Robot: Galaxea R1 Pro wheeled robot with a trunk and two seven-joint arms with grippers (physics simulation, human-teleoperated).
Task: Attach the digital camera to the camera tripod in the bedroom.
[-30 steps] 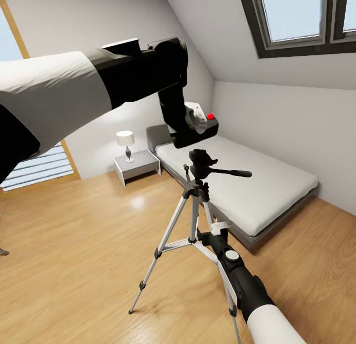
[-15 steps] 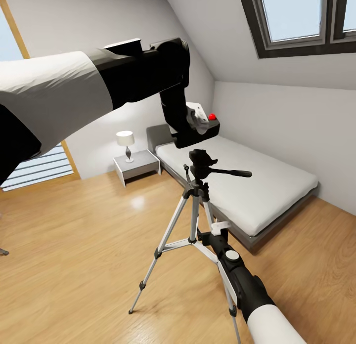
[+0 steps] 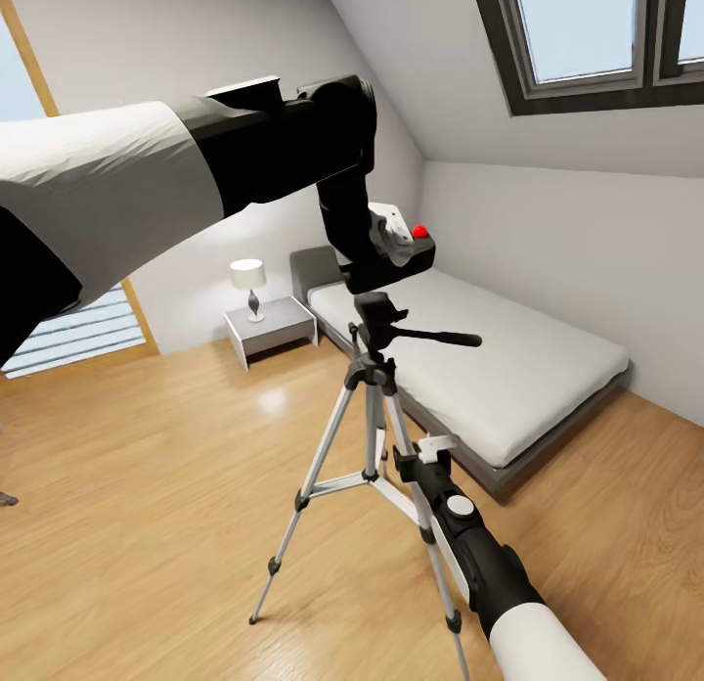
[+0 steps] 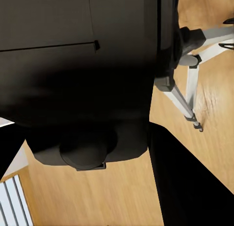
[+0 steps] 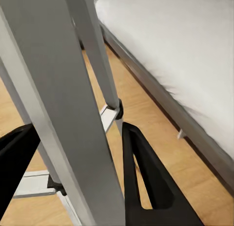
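While the left tool (image 3: 391,246) pinches the small, rigid camera (image 3: 396,260) at frame centre, its base sits just over the tripod (image 3: 370,407) head. That camera looks light and hard-shelled, best held by its sides. The tripod seems spindly and easily tipped; the right tool (image 5: 73,177) stands spread around one leg (image 5: 58,114), lower centre, beside the bed (image 3: 508,368).
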